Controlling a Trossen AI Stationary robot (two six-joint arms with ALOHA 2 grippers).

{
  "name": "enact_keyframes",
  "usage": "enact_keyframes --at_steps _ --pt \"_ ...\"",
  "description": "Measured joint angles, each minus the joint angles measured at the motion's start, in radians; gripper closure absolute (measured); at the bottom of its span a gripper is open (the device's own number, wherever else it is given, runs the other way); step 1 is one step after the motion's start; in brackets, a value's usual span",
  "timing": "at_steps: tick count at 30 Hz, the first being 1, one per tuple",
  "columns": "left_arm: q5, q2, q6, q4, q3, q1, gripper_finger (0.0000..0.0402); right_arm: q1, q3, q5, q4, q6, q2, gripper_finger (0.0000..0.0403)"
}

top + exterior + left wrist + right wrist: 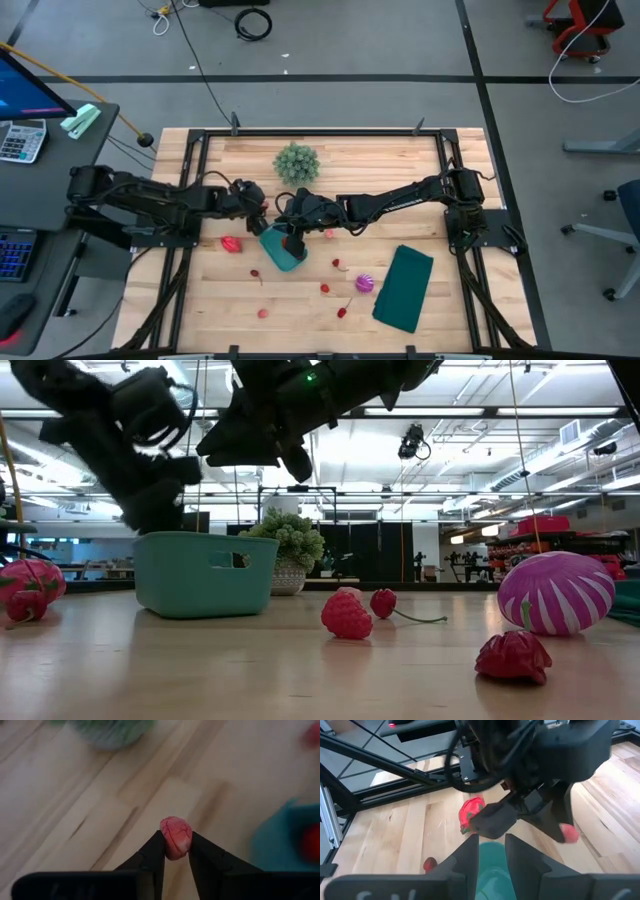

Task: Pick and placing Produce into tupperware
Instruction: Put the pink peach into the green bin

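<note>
High view: both dark arms meet near the middle of the pale wooden table [330, 165], crowding over the small teal-blue plastic tub [281, 252] and hiding much of it. The left tool [262, 212] sits just beside the tub's far-left corner; the right tool [291, 240] hangs over the tub, and its finger gap cannot be read from above. Red toy produce is scattered: a larger red piece [232, 244] left of the tub, small red bits [325, 288] below it, and a round purple striped piece [364, 284] next to the flat dark-green slab [405, 288]. A spiky green ball plant [297, 163] stands behind the arms.

Low view: the tub [205, 572] stands on the table, with both arms cut off by the upper edge. A bumpy red berry [347, 616] and a cherry with a stem [383, 602] lie right of it, the purple piece [556, 593] and a crumpled red piece [513, 657] farther right.

Left wrist view: the left tool [175, 849] is pinched on a small pinkish-red wrinkled piece [175, 836], above bare wood; the blurred tub [287, 842] lies to one side with something red inside.

Right wrist view: the right tool [491, 855] shows its fingers slightly parted with nothing between them, directly above the tub [492, 867]. The left arm fills the upper part, blocking the table beyond.
</note>
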Motion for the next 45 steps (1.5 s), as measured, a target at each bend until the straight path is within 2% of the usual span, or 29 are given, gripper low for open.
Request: enact_keyframes --at_steps 4,9,15,26,37,45 --pt "0.048 0.000 0.046 -0.004 0.063 -0.036 0.0322 0.000 0.000 0.002 0.006 0.003 0.000 0.0301" --pt "0.059 -0.001 0.060 -0.016 0.120 -0.098 0.0325 0.000 0.000 0.061 0.007 0.002 0.000 0.0302" --pt "0.116 -0.001 -0.004 -0.027 0.125 -0.195 0.0310 0.000 0.000 0.105 0.005 0.002 0.000 0.0302" --pt "0.121 0.033 -0.035 -0.007 0.124 -0.349 0.0311 0.000 0.000 0.121 -0.022 0.002 0.000 0.0302" --pt "0.115 0.241 -0.035 0.117 0.124 -0.356 0.0279 0.001 0.000 0.120 -0.020 0.010 0.000 0.0302" --pt "0.115 0.266 -0.046 0.119 0.124 -0.355 0.0240 0.001 0.000 0.120 -0.022 0.010 0.000 0.0302"
